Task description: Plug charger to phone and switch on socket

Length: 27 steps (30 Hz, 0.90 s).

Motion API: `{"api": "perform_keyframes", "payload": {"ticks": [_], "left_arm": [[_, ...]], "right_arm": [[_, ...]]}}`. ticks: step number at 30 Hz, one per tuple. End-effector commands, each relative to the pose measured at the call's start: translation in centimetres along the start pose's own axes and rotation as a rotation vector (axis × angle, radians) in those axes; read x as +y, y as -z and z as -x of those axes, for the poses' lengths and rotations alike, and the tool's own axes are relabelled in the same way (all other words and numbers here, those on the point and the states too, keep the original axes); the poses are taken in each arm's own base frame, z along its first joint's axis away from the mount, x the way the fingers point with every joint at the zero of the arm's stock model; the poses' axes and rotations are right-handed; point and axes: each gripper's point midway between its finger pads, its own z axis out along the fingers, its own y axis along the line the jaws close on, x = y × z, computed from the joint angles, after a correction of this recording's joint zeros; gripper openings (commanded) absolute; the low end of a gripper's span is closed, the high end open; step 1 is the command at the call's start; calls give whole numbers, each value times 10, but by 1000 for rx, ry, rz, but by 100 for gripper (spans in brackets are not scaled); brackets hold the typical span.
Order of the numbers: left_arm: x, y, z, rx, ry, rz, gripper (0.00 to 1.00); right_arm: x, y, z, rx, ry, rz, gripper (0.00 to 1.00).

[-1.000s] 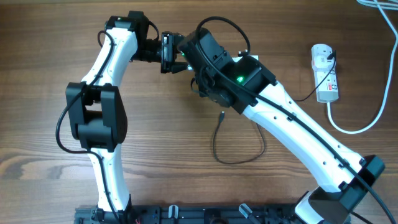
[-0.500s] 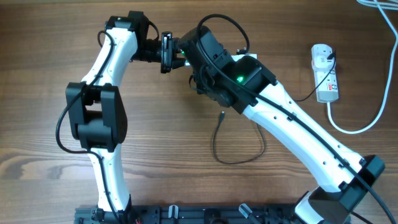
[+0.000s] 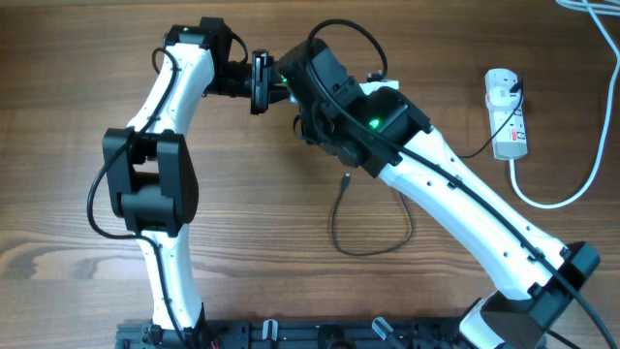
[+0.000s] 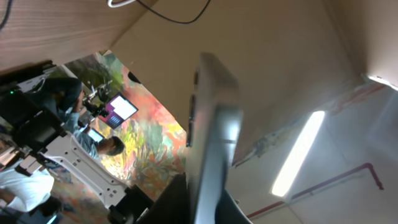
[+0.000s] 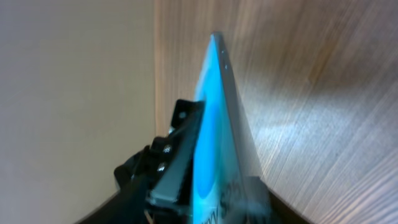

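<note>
Holding phone [image 5: 214, 143] on edge above the far desk [image 3: 58, 145]: left hand [image 4: 202, 200] is closing on it, right hand [image 5: 208, 194] has opened. The charger tip [image 3: 346, 178] lies loose nearer, unplugged. You can use the right hand to fetch it.

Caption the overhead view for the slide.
Left gripper closing on the phone on edge, right gripper opened; charger loose on table, socket at right.
</note>
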Motion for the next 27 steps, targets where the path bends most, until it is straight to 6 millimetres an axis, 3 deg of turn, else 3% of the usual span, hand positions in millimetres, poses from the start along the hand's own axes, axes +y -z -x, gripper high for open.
{"api": "perform_keyframes", "payload": {"ticks": [1, 4, 6, 11, 13, 15, 17, 22, 24, 25, 27], "left_arm": [[-10, 2, -17, 21, -30, -27, 7], [-11, 4, -14, 16, -54, -29, 4], [-13, 7, -10, 2, -97, -26, 4], [0, 26, 25, -178, -159, 80, 4], [5, 40, 41, -262, -251, 134, 4], [17, 64, 64, -394, -317, 236, 4], [25, 81, 73, -452, -357, 295, 4], [30, 103, 80, -496, -421, 335, 4], [38, 117, 86, -548, -392, 382, 4], [43, 123, 89, -570, -375, 405, 4], [48, 131, 89, -587, -349, 422, 4]], "right_arm": [[3, 0, 0, -9, 97, 17, 64], [11, 9, 9, -35, 240, 47, 92], [18, 20, 17, -43, 323, 65, 99], [43, 63, 55, -82, 636, 142, 100], [40, 74, 76, -91, 820, 114, 100], [17, 70, 103, -93, 970, -23, 100], [-9, 61, 115, -62, 1023, -154, 100], [-55, 26, 112, 62, 1131, -339, 100], [-78, 1, 103, 142, 1131, -390, 100], [-89, -11, 98, 183, 1127, -412, 96], [-111, -28, 92, 251, 1116, -471, 80]]}}
